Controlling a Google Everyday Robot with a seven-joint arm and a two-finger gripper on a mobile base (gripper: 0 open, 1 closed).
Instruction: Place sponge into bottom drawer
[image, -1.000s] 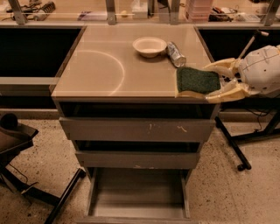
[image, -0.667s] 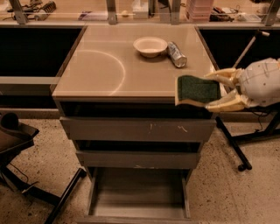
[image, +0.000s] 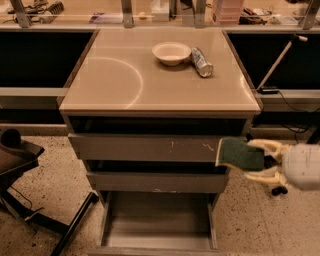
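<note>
My gripper (image: 256, 161) comes in from the right edge, level with the upper drawer fronts, and is shut on the sponge (image: 238, 154). The sponge shows its dark green face and hangs in the air at the cabinet's right front corner. The bottom drawer (image: 159, 243) is pulled out below and to the left of the gripper. Its floor is bare. One pale finger (image: 267, 146) lies above the sponge and one below.
The cabinet top (image: 150, 85) carries a white bowl (image: 171, 52) and a lying can (image: 202, 62). Two grey drawer fronts (image: 145, 148) sit above the open drawer. A dark stand with legs (image: 30, 210) is on the floor at left. A cable and pole (image: 272, 75) are at right.
The gripper with the sponge has moved down from the level of the cabinet top to beside the upper drawer fronts.
</note>
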